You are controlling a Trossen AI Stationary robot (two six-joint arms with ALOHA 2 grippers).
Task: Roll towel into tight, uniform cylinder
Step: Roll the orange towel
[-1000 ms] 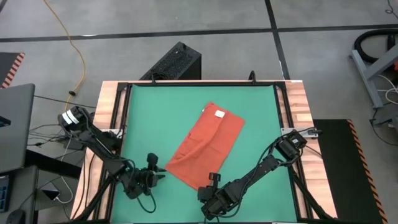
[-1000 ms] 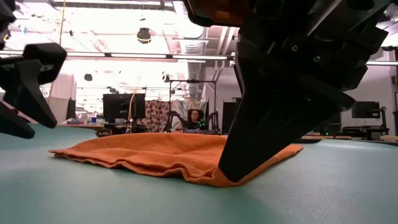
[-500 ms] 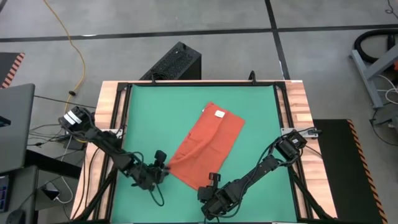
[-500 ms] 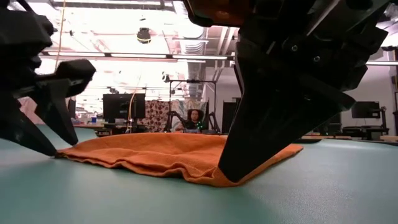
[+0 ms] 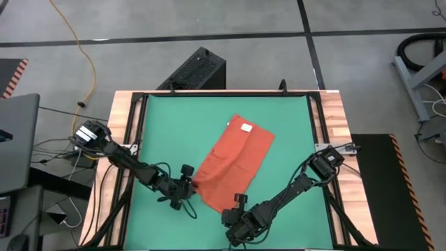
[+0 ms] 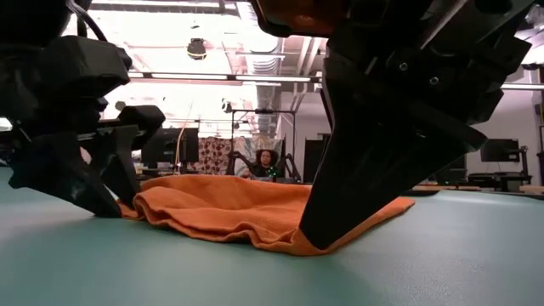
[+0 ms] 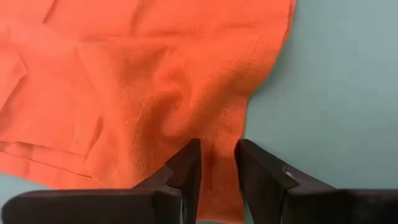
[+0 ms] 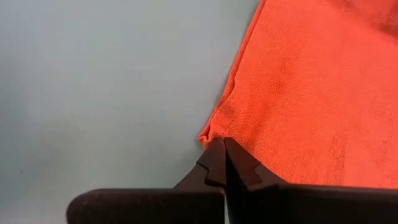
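Nearest the front edge of the green mat (image 5: 293, 139): right gripper (image 5: 237, 203), fingers pressed together, pinching the near corner of the orange-red soft cloth towel (image 5: 233, 159), likely as an anchor. Just beyond: left gripper (image 5: 188, 183), fingers parted astride the neighbouring corner, cloth bunched between, not yet clamped. Farther: towel flat, slanting, white tag (image 5: 245, 127) at far edge. Beyond that, bare mat, ample rolling room.
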